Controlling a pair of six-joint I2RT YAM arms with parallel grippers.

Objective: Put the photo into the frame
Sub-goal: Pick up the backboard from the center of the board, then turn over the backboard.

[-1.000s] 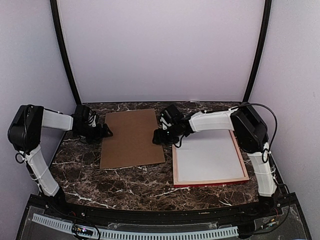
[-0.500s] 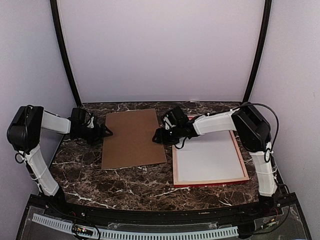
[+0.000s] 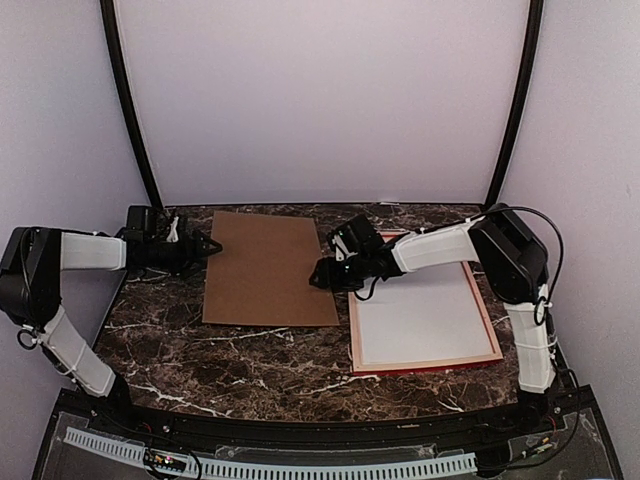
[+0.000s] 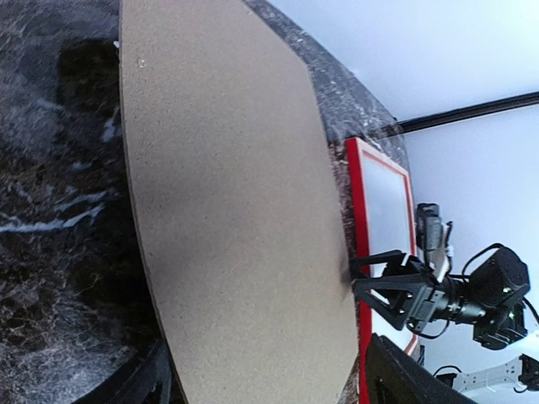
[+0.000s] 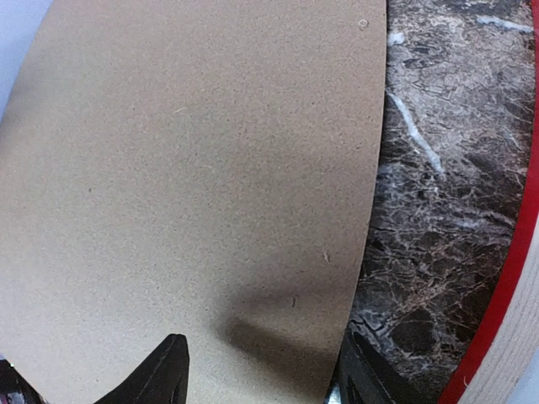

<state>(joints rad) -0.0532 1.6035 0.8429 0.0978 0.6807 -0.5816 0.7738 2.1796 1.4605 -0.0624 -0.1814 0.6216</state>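
The frame [image 3: 487, 310] lies flat on the right of the marble table, pale wood up with a red lower edge. A plain white sheet [image 3: 420, 315] fills its opening; no printed side of the photo shows, and I cannot tell whether this is its back. The brown backing board [image 3: 265, 270] lies left of the frame. My left gripper [image 3: 207, 245] stands open at the board's far-left edge, its jaws straddling that edge in the left wrist view [image 4: 269, 370]. My right gripper [image 3: 318, 275] is open at the board's right edge [image 5: 261, 353], one finger over the board, the other beside it.
White curtain walls with two black poles [image 3: 130, 120] enclose the table on three sides. Dark marble [image 3: 260, 360] runs between the board and the near edge. A narrow marble strip [image 5: 438, 210] separates the board from the frame's red side [image 5: 505, 295].
The board has shifted toward the back wall. My left arm has swung out left and its gripper rose together with the board's left edge. The right gripper has barely moved.
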